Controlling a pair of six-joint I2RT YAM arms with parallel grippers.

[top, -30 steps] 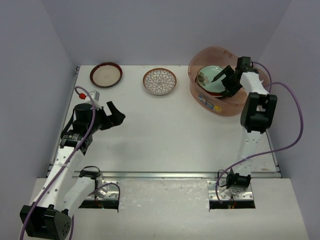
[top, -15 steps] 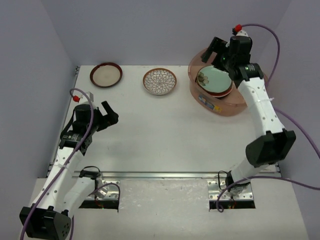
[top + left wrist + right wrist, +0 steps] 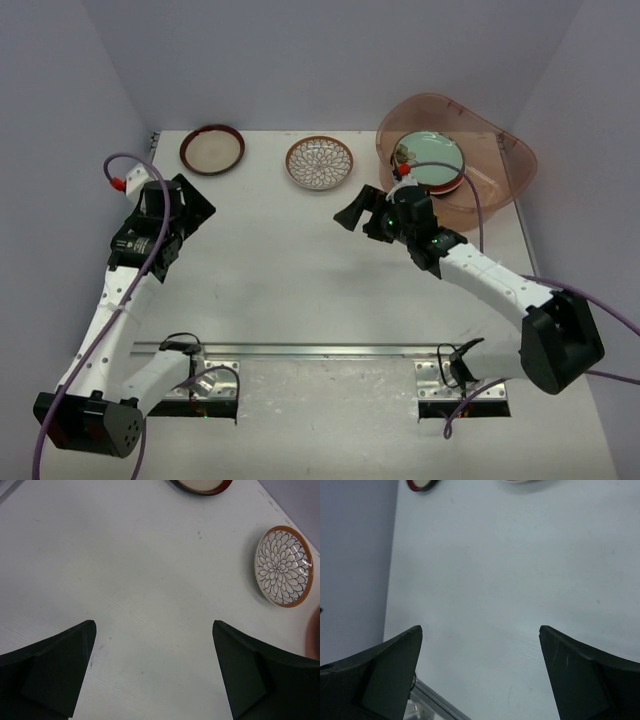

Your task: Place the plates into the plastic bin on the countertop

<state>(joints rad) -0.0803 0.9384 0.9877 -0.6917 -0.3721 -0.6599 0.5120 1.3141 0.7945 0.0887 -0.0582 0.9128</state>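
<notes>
Top: plastic bin [image 3: 492, 188] back right on the surface [image 3: 300, 270], mint green plate [image 3: 432, 157] stacked inside. Dark-rimmed cream plate [image 3: 212, 148] and brown lattice plate [image 3: 319, 162] lie outside. Left fingers [image 3: 195, 203] hover over the left side, right fingers [image 3: 352, 213] hover mid-surface.
Left wrist: fingers spread wide, empty.
Right wrist: fingers spread wide, empty.

Even, bright, diffuse light, soft faint shadows on the countertop [image 3: 300, 260]; wrist views slightly soft, without strong glare.
</notes>
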